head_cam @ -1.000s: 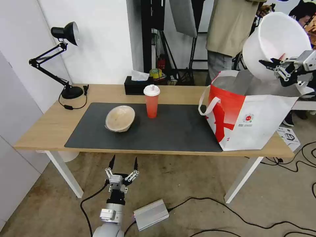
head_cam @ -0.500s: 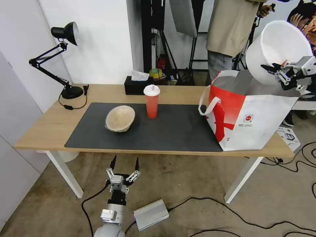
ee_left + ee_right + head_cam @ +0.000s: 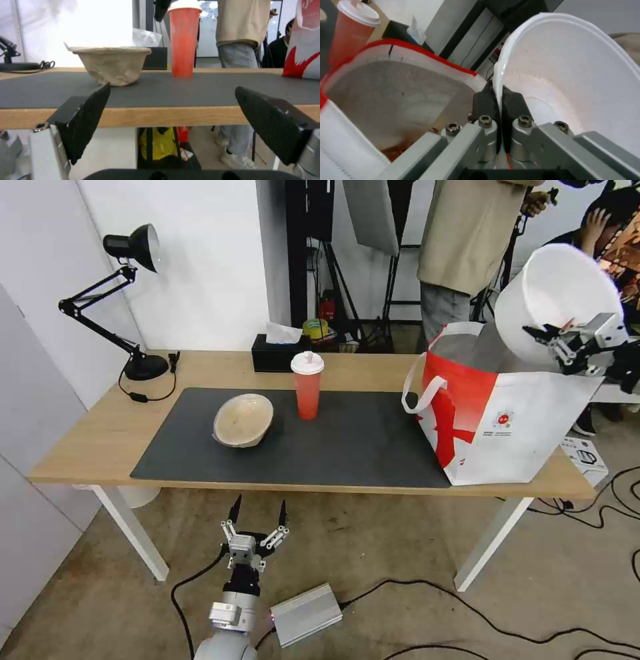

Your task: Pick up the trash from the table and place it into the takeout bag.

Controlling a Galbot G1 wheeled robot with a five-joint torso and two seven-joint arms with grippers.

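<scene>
My right gripper (image 3: 548, 333) (image 3: 497, 91) is shut on the rim of the white plastic bowl (image 3: 555, 300) (image 3: 573, 82), holding it tilted just above the open mouth of the takeout bag (image 3: 507, 420) (image 3: 386, 100) at the table's right end. The red cup (image 3: 307, 384) (image 3: 182, 40) with a white lid stands on the dark mat (image 3: 333, 447). Left of it the beige bowl (image 3: 243, 419) (image 3: 111, 63) rests upright. Below the table's (image 3: 87, 440) front edge my left gripper (image 3: 258, 510) (image 3: 173, 117) hangs open, holding nothing.
A black desk lamp (image 3: 127, 300) stands at the table's back left, and a black tissue box (image 3: 273, 353) sits behind the cup. A silver box (image 3: 305, 615) and cables lie on the floor under the table. People stand behind the bag.
My right gripper has lowered the white bowl toward the bag's mouth. The left gripper has shifted slightly right and stays open.
</scene>
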